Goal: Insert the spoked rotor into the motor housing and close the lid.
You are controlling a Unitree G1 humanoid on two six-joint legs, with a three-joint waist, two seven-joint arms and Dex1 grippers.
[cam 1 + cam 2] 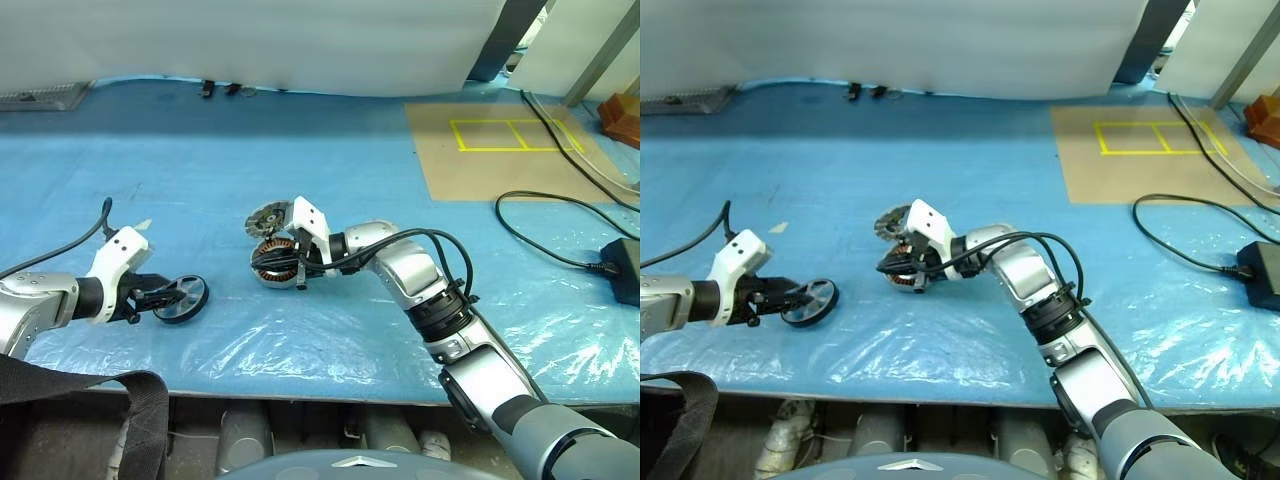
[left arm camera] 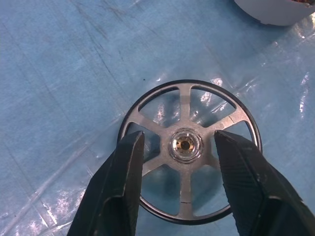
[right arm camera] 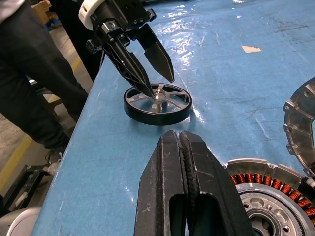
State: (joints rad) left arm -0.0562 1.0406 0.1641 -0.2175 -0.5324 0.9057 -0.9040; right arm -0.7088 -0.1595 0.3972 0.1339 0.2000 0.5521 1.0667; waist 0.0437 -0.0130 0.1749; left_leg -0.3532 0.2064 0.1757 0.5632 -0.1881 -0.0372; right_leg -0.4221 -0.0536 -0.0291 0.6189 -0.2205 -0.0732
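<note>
I've got the left gripper [image 2: 179, 147] with jaws apart straddling the hub of the spoked rotor [image 1: 181, 298] lying flat on the blue surface [image 1: 330, 170], probably to pinch it, right gripper [image 3: 182, 147] jaws together beside the motor housing [image 1: 275, 262].

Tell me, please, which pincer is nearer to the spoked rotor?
The left. The left pincer stands open right over the spoked rotor, fingers straddling its hub. The right pincer is shut, off to the side above the motor housing.
</note>
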